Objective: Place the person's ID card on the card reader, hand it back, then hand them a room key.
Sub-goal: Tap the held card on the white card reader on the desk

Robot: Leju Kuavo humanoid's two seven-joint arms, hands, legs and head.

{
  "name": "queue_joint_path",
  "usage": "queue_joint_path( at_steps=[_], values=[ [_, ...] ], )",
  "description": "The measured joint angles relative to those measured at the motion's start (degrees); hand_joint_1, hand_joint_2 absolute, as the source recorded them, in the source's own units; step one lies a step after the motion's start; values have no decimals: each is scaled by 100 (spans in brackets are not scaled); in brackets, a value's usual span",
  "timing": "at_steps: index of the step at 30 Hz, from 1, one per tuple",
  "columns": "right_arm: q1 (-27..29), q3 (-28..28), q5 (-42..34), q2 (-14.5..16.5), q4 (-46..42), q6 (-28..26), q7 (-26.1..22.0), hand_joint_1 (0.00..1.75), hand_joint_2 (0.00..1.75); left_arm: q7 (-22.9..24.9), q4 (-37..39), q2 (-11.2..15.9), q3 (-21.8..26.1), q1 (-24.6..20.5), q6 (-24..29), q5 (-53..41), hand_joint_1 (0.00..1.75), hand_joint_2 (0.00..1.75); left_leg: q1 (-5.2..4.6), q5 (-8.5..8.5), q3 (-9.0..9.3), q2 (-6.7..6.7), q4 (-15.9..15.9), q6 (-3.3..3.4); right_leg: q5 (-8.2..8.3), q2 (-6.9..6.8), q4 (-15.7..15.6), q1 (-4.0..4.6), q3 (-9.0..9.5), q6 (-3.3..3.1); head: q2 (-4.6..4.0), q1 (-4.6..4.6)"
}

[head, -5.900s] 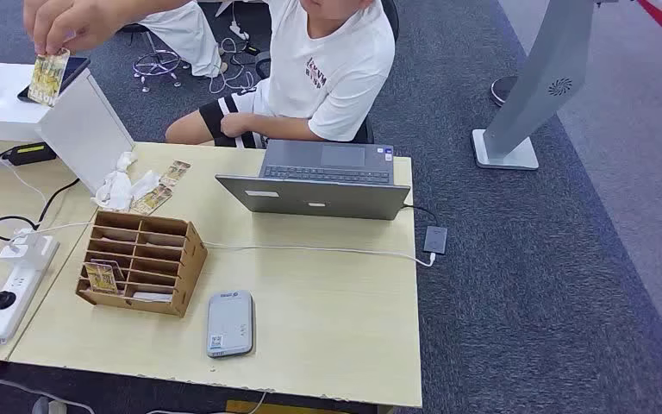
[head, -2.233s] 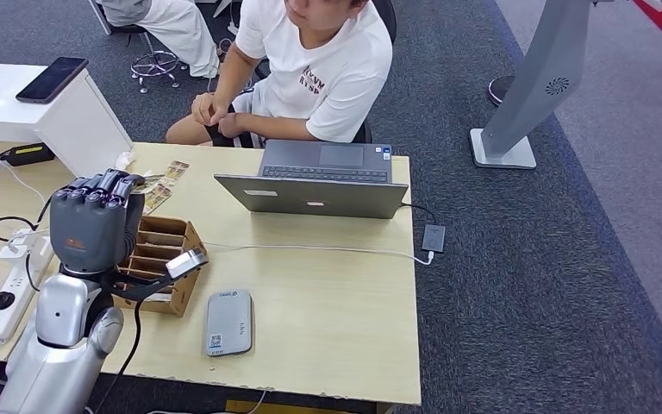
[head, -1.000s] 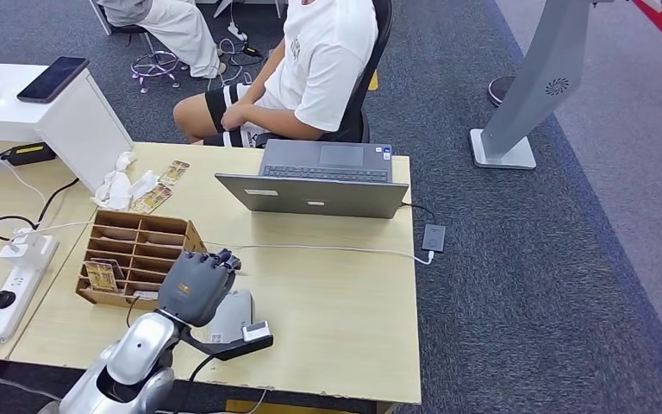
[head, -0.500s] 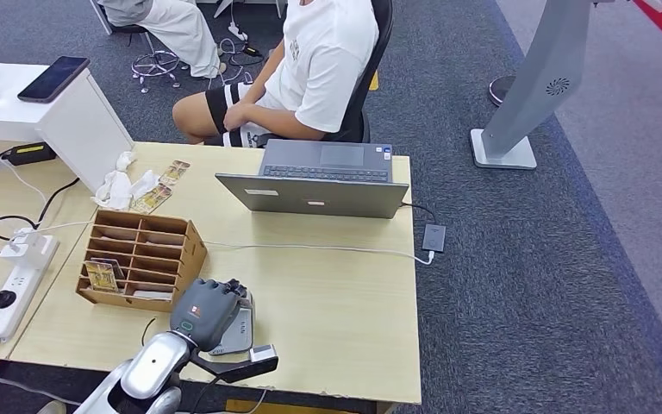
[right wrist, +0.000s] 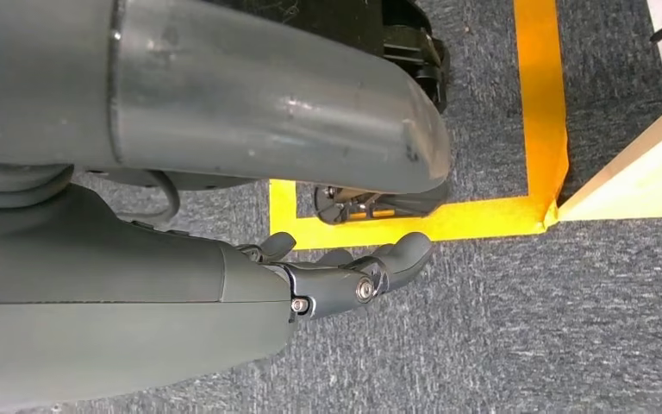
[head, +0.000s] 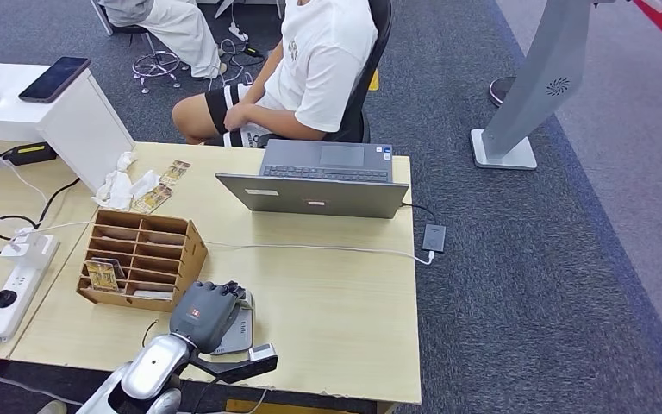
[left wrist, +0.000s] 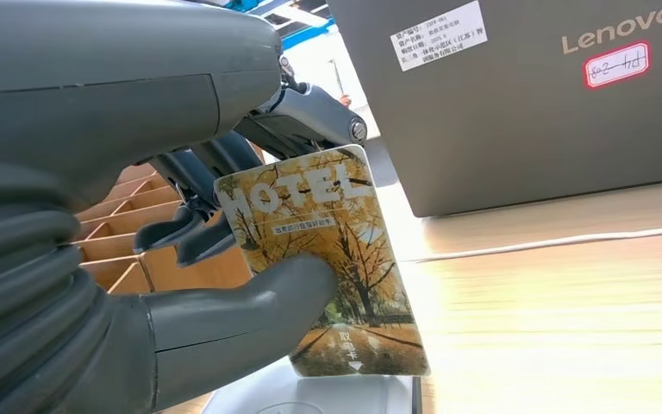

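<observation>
While pinched between the thumb and fingers of the left hand (left wrist: 181,285), held card (left wrist: 327,267) face out with its lower edge down at the pale card reader (head: 240,332), near the tabletop's front edge beside the wooden card rack (head: 140,259); judged so as to hold it upright for reading. Stood against the palm side of that hand, thumb pressed across its face. Hung the right hand (right wrist: 345,276) over the carpet, fingers loosely apart, holding nothing
</observation>
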Motion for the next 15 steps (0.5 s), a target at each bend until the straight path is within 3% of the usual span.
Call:
queue_joint_path(
  at_steps=[5,10,15],
  values=[
    [3,0,25,0,2,-23,53,0,0,24,9,-18,2,0,180,33,175,175,0,2,1,-2,0,0,1,-1,0,0,0,1,1,1],
    [13,-4,36,20,5,-178,-19,0,0,28,-272,-107,98,-115,1278,-16,175,175,0,14,-7,-4,1,6,8,-4,0,0,-8,5,0,1],
    [11,-4,90,44,9,-148,-74,0,0,-284,-917,-3,461,-734,2215,174,175,175,1,23,-10,-9,1,1,16,-9,2,1,-9,-2,0,-1]
  ],
)
